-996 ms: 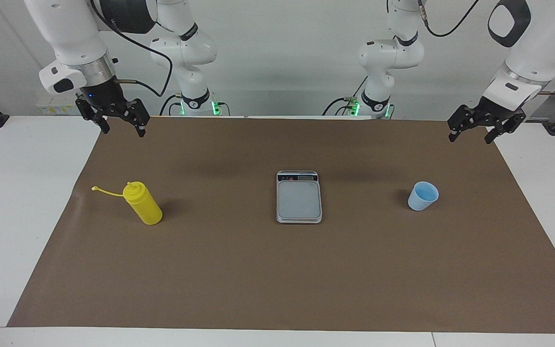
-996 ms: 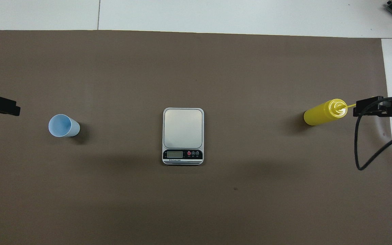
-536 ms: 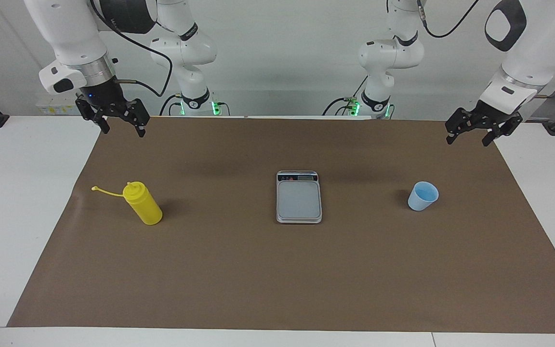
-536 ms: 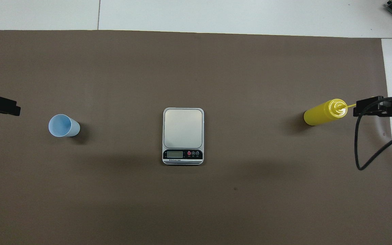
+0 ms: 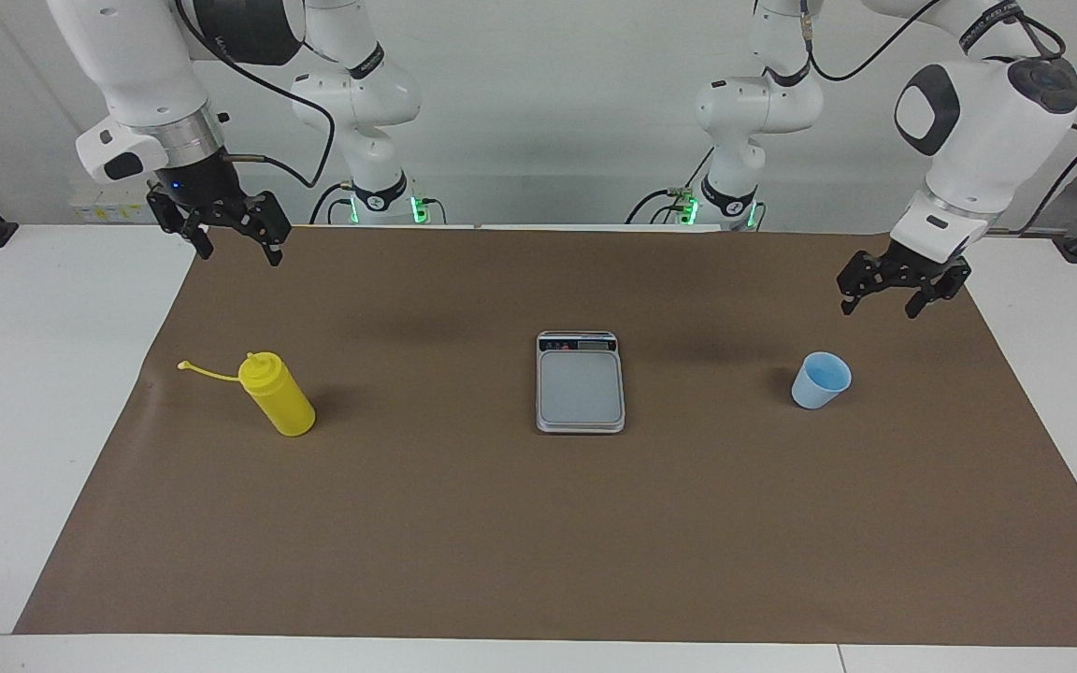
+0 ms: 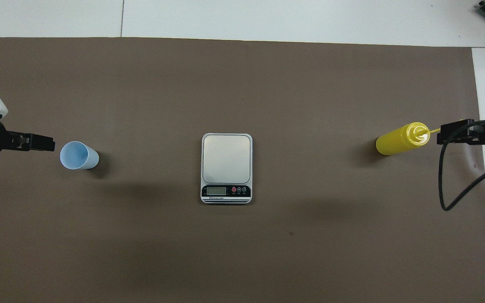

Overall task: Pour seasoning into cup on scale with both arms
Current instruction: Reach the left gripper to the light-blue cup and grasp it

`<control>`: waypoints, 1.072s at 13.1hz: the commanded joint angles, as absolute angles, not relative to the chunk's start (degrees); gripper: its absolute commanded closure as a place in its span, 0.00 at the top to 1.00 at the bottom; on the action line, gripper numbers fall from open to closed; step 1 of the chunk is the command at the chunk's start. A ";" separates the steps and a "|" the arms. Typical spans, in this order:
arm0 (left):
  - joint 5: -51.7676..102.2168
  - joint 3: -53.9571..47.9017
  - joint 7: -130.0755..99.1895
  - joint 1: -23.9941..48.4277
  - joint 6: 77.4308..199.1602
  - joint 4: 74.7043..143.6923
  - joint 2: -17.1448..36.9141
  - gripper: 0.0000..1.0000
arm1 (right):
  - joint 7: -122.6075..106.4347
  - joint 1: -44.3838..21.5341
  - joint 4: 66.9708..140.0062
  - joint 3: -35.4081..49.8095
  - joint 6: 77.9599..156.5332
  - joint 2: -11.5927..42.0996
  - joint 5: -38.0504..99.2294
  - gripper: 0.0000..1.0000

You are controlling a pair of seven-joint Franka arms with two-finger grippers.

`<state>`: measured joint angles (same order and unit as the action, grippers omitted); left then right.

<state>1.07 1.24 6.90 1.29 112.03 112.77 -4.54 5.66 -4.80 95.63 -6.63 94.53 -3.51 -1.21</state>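
Observation:
The yellow seasoning bottle [image 5: 279,396] stands upright on the brown mat at the right arm's end, and its thin strap [image 5: 202,372] points outward. It also shows in the overhead view [image 6: 400,138]. The light blue cup [image 5: 821,380] stands empty at the left arm's end and also shows in the overhead view [image 6: 78,155]. The grey scale [image 5: 581,388] lies mid-table with a bare plate, also seen from overhead [image 6: 226,164]. My right gripper [image 5: 239,254] hangs open above the mat's edge near the bottle. My left gripper [image 5: 878,308] is open, low over the mat beside the cup.
The brown mat [image 5: 538,542] covers most of the white table [image 5: 43,393]. A black cable [image 6: 449,185] loops below the right wrist. The scale's display strip [image 6: 226,191] is on its edge nearer to the robots.
My left gripper has come down and in toward the cup. The right arm, bottle, cup and scale have not moved.

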 commanded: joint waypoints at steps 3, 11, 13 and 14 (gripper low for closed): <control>1.85 2.11 7.12 1.50 125.38 122.50 -4.14 1.00 | 5.71 -4.83 96.15 -6.94 94.13 -4.22 -1.41 1.00; 1.85 5.09 9.05 0.97 137.53 128.30 -1.23 1.00 | 5.71 -4.83 96.24 -6.94 94.13 -4.22 -1.41 1.00; 1.85 5.27 9.05 0.97 138.95 129.55 -0.53 1.00 | 5.71 -4.83 96.24 -6.94 94.22 -4.22 -1.41 1.00; 1.85 5.27 9.05 0.97 139.39 129.72 0.08 1.00 | 5.71 -4.83 96.15 -6.94 94.22 -4.22 -1.41 1.00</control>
<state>1.07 5.10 7.94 1.01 136.78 127.97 -0.28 5.66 -4.80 95.64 -6.63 94.52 -3.51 -1.21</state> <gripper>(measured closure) 0.000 0.000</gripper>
